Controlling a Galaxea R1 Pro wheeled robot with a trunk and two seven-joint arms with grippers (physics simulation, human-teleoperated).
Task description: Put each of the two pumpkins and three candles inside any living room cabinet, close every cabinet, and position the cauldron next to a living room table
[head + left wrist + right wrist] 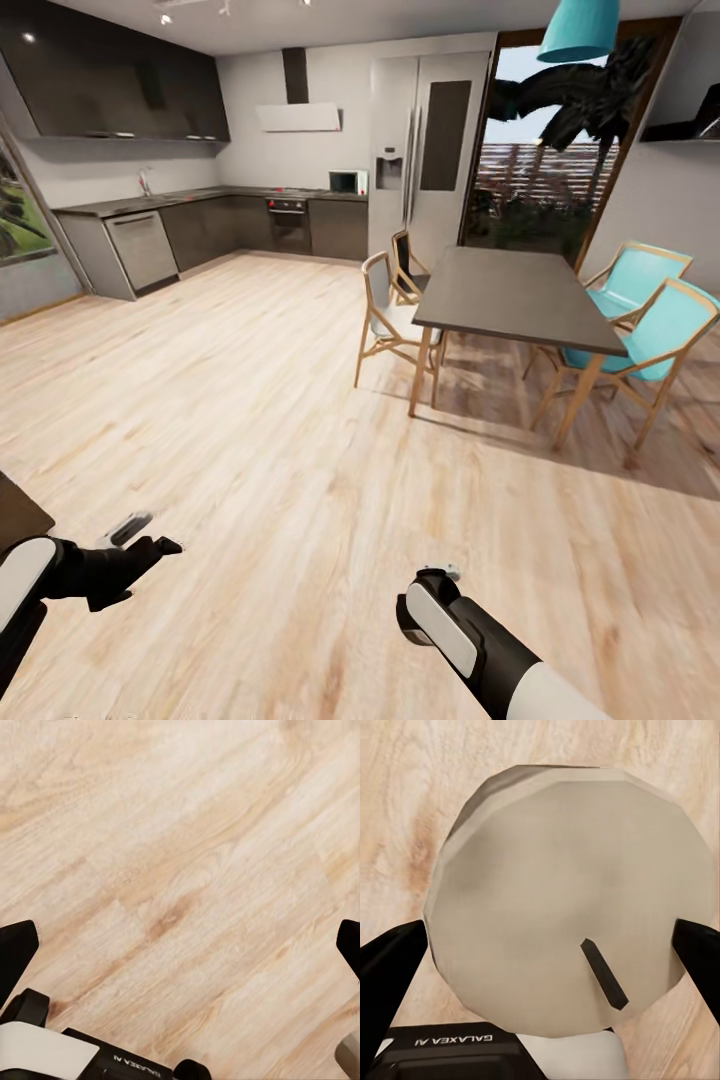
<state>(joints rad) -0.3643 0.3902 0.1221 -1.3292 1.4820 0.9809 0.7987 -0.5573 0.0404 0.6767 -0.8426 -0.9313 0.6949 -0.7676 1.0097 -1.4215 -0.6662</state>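
Held close under my right wrist camera is a candle, seen end-on: a pale, cream-coloured round face with a short dark wick leaning off its centre. My right gripper has its two black fingers against opposite sides of the candle, pinching it above the light wood floor. From the head camera, that same right gripper sits low and a little right of centre at the end of my black and white forearm.

My left gripper reaches in from the lower left, pointing toward the middle of the room. Through the left wrist camera its black fingertips stand wide apart at the two edges of the frame with nothing between them, only floorboards beneath.

Ahead of me, past a wide stretch of floor, is a dining table with a dark grey top and light wooden legs. Two turquoise chairs stand on its right side, and two wooden chairs on its left. Farther back, a dark kitchen counter runs along the left and rear walls, with a tall silver fridge beside a glazed doorway. A teal pendant lamp hangs at the top. A dark brown corner of some furniture pokes in at the left edge; I cannot tell what it belongs to.
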